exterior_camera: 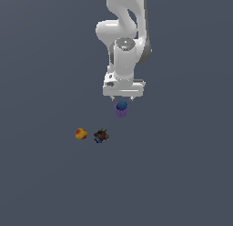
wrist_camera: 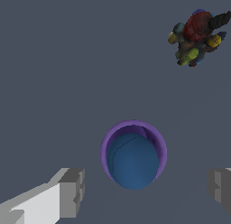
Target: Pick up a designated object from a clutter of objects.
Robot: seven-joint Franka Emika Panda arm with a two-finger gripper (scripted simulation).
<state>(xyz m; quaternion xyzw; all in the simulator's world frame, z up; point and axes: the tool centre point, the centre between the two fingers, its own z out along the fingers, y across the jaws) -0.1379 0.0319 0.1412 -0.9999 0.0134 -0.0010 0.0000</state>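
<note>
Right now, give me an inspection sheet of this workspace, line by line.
Surface: plain grey floor, bare apart from three small items.
Job's thing: purple cup with blue ball on top, upright, directly below the gripper.
Clutter: orange ball and dark lumpy object, side by side, apart from the cup.
Gripper: gripper open, fingers either side of the cup, not touching.
Cables: nothing seen.
Surroundings: nothing seen.

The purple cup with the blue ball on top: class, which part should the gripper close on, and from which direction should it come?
Grip the purple cup by its ribbed side walls, coming straight down from above. It stands upright with the blue ball on top, and the open gripper already has a finger on each side. The lumpy object lies well apart.
</note>
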